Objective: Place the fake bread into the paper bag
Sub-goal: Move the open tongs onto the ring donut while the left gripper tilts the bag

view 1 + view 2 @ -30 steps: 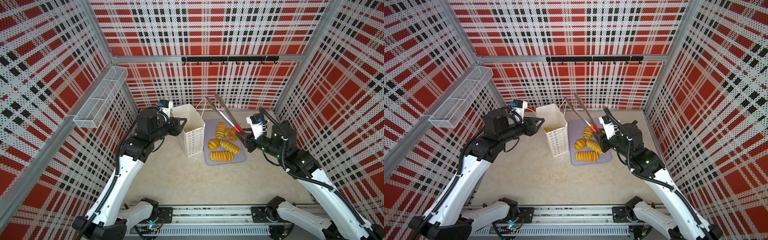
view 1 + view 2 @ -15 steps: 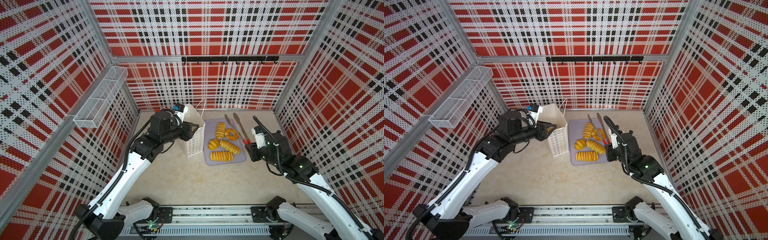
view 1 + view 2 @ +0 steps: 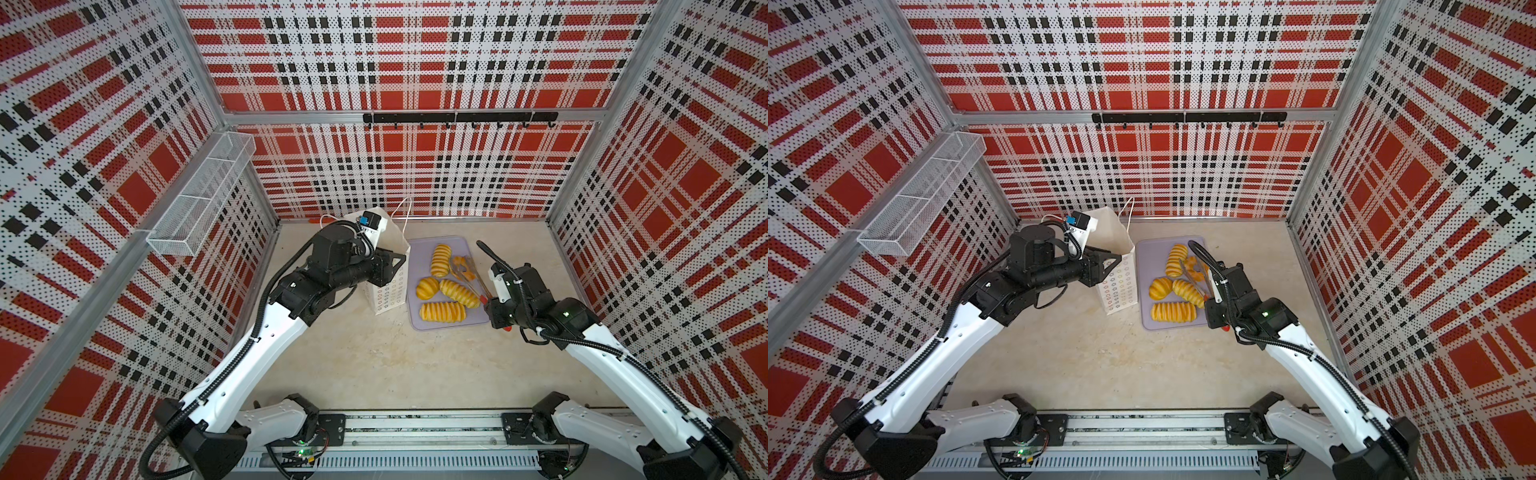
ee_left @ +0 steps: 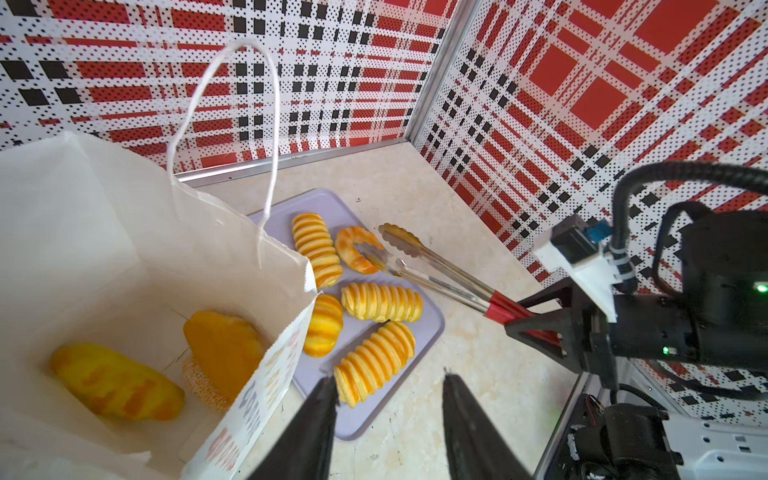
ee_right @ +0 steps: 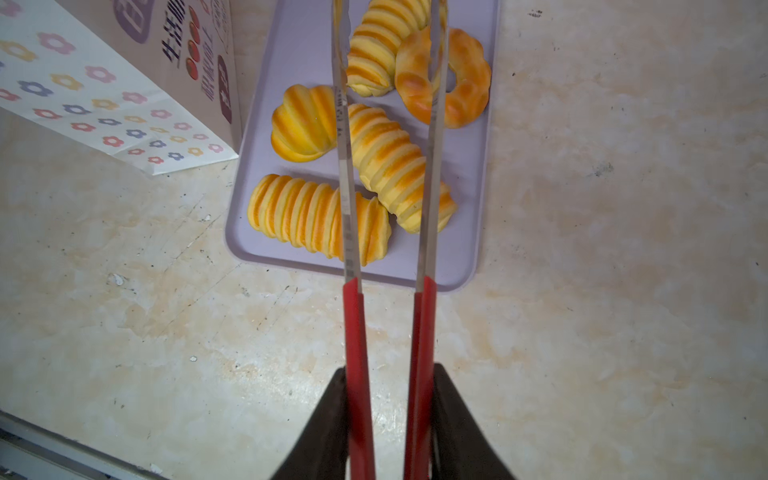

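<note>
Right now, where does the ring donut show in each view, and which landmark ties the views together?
In a top view: the ring donut on the lilac tray's far right part, beside the far ridged loaf.
In a top view: same spot on the tray.
Left wrist: beside that loaf, one arm of the tongs across it.
Right wrist: at the tray's far corner, a tong arm across it.
Shared landmark: the lilac tray, in all four.

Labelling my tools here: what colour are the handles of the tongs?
Red. The tongs show it best in the right wrist view.
</note>
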Robot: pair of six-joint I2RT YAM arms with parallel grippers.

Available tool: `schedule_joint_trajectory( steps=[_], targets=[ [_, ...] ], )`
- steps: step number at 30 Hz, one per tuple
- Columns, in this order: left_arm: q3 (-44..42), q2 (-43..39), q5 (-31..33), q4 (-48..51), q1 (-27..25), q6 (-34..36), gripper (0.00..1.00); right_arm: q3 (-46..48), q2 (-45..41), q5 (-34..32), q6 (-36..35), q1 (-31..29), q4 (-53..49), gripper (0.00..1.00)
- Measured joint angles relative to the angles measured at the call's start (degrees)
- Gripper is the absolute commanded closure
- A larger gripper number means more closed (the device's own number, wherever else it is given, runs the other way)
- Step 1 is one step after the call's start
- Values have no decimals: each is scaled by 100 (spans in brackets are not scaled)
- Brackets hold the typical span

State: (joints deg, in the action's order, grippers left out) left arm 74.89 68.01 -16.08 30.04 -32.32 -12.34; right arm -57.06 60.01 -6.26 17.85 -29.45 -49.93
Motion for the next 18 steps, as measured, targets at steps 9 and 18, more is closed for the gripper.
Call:
schedule_joint_trajectory(
  steps=[9, 18],
  targets=[
    [-76, 0, -9, 7, -120, 50, 53, -37, 522, 4, -195, 343, 7, 68],
    [-76, 70, -7, 26, -140, 138, 53, -214, 955, 136, -492, 413, 9, 68]
  ],
)
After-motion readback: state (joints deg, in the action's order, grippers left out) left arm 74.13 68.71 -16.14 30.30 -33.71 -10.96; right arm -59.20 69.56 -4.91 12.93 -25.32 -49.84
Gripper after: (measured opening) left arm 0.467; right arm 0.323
